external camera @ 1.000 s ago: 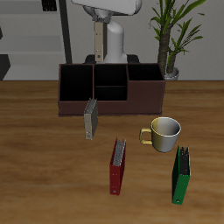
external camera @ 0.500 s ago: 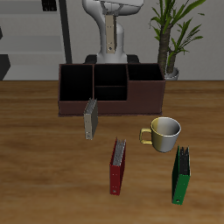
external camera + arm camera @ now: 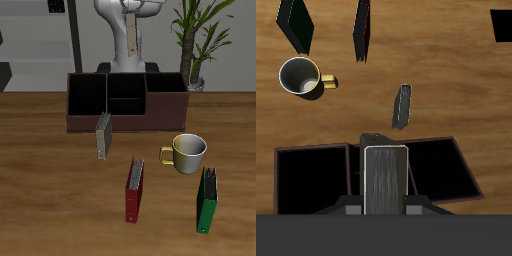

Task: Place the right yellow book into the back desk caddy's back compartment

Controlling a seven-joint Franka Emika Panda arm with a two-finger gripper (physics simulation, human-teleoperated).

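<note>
Alignment above the back compartment point(image 3: 384, 145) is verified first. The right yellow book point(image 3: 133, 37), clamped upright in the hand point(image 3: 132, 12), is then lowered straight into the back desk caddy point(image 3: 165, 110).

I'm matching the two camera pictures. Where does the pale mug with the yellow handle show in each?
Exterior view: the pale mug with the yellow handle stands on the wooden table, between the long maroon-brown desk caddy and the dark green book.
Wrist view: the mug stands beside that green book.
Shared landmark: the small grey-tan book lying before the caddy.
</note>
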